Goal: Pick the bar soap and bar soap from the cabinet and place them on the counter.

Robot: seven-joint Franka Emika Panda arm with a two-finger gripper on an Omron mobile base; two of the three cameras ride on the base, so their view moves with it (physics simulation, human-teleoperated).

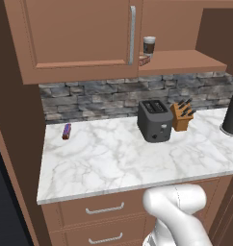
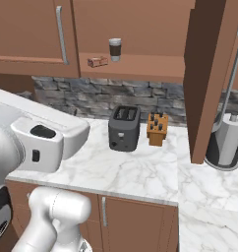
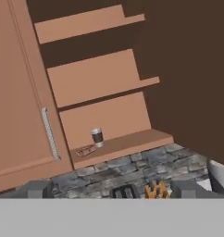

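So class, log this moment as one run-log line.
soap: on cabinet shelf, beside cup | counter: one soap already | claw: faces shelf, apart

The open cabinet [image 3: 104,78] stands with three plain brown shelves stepping up into its dark inside. On the lowest shelf a brown-and-white paper cup [image 3: 97,137] sits upright, and just beside it lies a bar soap [image 3: 86,150], flat. The shut door's silver bar handle [image 3: 49,134] runs alongside. Below, a grey stone backsplash [image 3: 132,169], the toaster's [image 3: 124,192] top and a knife block [image 3: 156,190] peek up.
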